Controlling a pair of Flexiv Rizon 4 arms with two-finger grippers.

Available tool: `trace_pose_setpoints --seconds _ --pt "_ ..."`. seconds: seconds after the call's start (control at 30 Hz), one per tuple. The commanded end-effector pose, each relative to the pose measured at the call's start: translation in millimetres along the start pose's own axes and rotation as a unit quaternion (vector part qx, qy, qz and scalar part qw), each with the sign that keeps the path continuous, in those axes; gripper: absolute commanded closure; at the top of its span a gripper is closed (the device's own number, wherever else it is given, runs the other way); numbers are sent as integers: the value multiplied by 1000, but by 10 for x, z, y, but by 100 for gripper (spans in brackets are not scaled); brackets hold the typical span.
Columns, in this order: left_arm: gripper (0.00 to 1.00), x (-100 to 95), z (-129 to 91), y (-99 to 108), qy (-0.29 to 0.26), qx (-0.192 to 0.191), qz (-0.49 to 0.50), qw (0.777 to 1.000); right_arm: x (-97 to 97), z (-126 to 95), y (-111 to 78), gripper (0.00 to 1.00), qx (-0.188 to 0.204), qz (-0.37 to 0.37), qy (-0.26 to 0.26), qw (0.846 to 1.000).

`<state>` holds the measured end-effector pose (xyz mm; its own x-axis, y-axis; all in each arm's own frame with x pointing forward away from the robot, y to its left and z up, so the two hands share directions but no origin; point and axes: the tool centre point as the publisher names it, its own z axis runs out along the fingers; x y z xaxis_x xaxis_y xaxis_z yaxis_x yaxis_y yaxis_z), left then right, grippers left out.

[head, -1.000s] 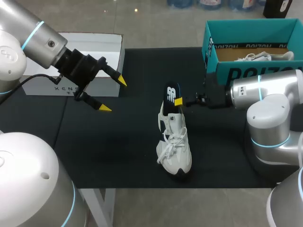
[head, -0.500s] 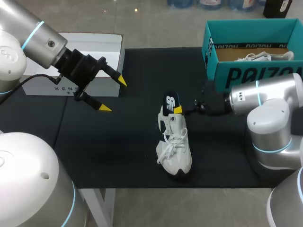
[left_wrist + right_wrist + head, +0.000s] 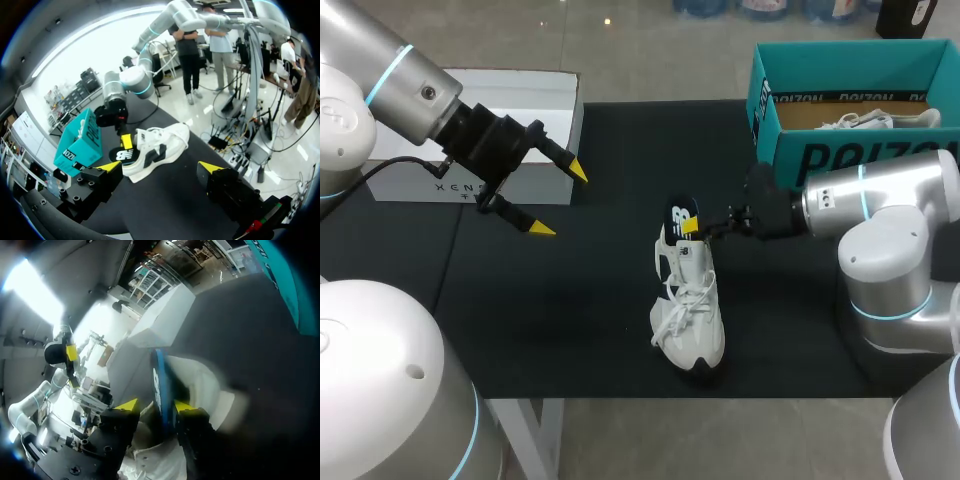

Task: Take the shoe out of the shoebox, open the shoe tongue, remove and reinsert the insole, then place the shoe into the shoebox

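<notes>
Teal shoebox point(image 3: 820, 155) holds white shoe point(image 3: 875, 120).

Matt black cloth table cover point(image 3: 590, 320), glossy white right arm point(image 3: 895, 215), smooth leather-look shoe point(image 3: 692, 320), teal cardboard shoebox point(image 3: 850, 65).

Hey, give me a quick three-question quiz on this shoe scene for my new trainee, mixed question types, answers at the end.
1. True or false: the left gripper touches the shoe on the black mat.
2. Fill in: the right gripper's jaws are shut on the ___.
3. The left gripper's jaws are: A) open, B) shut on a lace, C) shut on a box.
Key: 1 false; 2 insole; 3 A.
</notes>
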<state>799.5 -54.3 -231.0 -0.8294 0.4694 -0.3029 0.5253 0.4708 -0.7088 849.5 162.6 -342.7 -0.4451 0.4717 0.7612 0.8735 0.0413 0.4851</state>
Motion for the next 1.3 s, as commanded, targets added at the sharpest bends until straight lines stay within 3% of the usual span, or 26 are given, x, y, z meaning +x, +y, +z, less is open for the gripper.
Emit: trace_pose_setpoints --seconds 0.03,0.2,0.3,0.33,0.67,1.03,1.3 --pt "0 -1 -3 0 1 -1 0 1000 -11 52 86 58 3 -2 -4 1000" --pt "0 -1 -3 0 1 -1 0 1000 3 56 148 65 2 -8 -6 1000" --pt "0 -1 -3 0 1 -1 0 1000 -4 58 166 95 1 -10 -7 1000" --pt "0 -1 -3 0 1 -1 0 1000 -7 58 167 100 1 -10 -7 1000" --pt "0 -1 -3 0 1 -1 0 1000 -26 37 103 100 5 -4 -13 1000" --pt "0 -1 -3 0 1 -1 0 1000 -70 56 -171 100 17 23 -14 999" --pt "0 -1 -3 0 1 -1 0 1000 -135 90 -266 100 22 36 -22 999"
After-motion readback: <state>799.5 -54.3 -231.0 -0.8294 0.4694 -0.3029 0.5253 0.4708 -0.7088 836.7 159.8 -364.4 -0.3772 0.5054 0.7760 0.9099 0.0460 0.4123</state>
